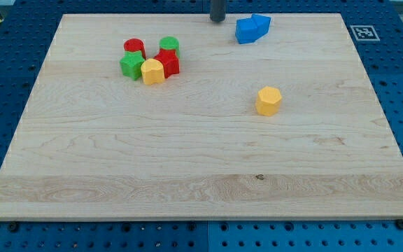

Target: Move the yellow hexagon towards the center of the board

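Nearest, a yellow hexagonal plastic block [268, 100] is sitting alone on the pale wooden board [187, 175], right of centre, awaiting a leftward push. Farther, a yellow rounded block [152, 71] is touching red and green blocks; farthest, my tip [217, 20], jawless, is hovering beside blue blocks [252, 29].

Two yellow blocks [268, 100] [152, 71]; two red blocks [133, 47] [168, 61]; two green blocks [168, 44] [131, 64]; two blue blocks [246, 30] [262, 23].

Bright, even light; soft small shadows; sharp focus.
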`<state>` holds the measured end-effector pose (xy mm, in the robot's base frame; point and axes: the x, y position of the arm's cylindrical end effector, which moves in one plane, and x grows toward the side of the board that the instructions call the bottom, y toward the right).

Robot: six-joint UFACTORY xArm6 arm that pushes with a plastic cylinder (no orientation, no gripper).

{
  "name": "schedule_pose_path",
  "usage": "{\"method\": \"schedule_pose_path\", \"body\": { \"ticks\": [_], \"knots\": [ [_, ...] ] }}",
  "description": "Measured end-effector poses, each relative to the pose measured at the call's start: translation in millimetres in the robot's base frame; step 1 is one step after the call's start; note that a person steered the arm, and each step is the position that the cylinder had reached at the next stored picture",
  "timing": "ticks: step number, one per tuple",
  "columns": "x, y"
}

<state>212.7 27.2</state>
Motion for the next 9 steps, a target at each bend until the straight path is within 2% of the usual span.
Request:
{"method": "schedule_pose_path", "body": {
  "ticks": [1,2,3,5,6,8,9],
  "knots": [
    [31,12],
    [55,63],
    [100,110],
    [208,141],
    [242,141],
    [250,112],
    [233,84]
  ]
}}
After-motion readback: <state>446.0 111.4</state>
